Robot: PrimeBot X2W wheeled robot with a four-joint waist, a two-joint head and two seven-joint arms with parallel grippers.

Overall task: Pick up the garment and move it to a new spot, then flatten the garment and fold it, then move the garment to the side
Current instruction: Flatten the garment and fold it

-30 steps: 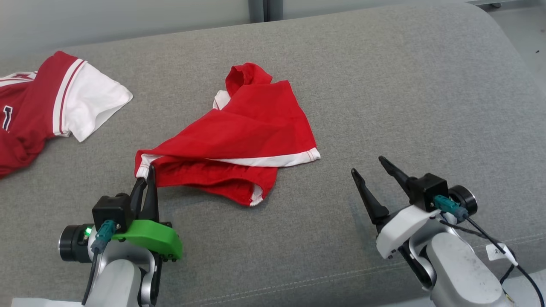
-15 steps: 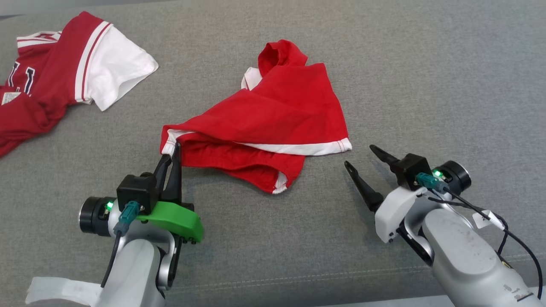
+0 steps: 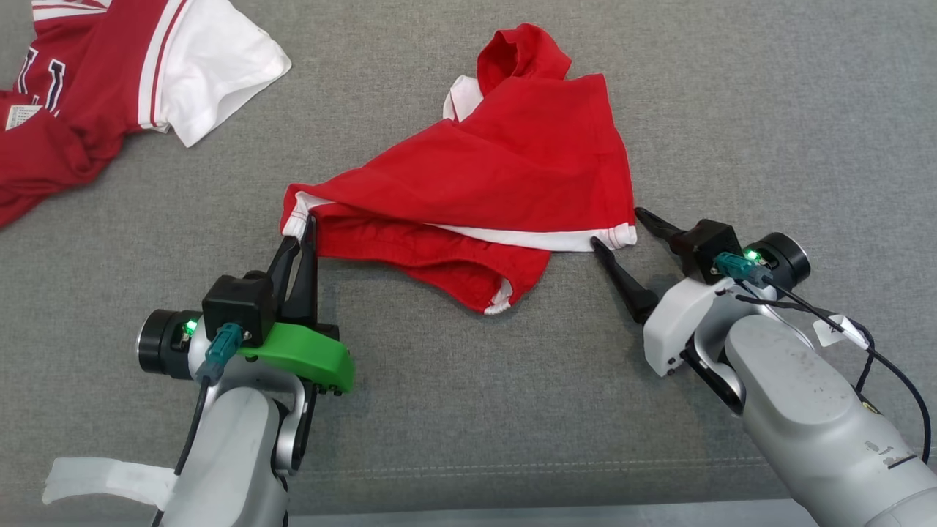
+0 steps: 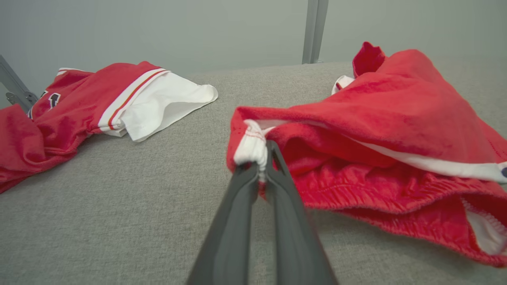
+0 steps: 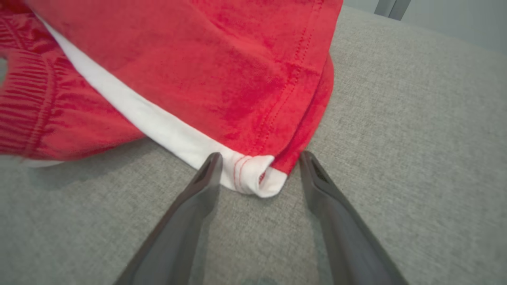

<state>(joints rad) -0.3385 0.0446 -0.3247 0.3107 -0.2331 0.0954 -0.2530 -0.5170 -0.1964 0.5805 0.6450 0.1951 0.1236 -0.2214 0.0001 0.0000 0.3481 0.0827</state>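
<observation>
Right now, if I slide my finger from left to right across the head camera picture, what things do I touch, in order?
red and white jersey → left gripper, pinching one corner of the shorts → red shorts → right gripper, open around the other corner

Bright, even light — only faint shadows under the garment; close to the lens, the right tool blurs.
</observation>
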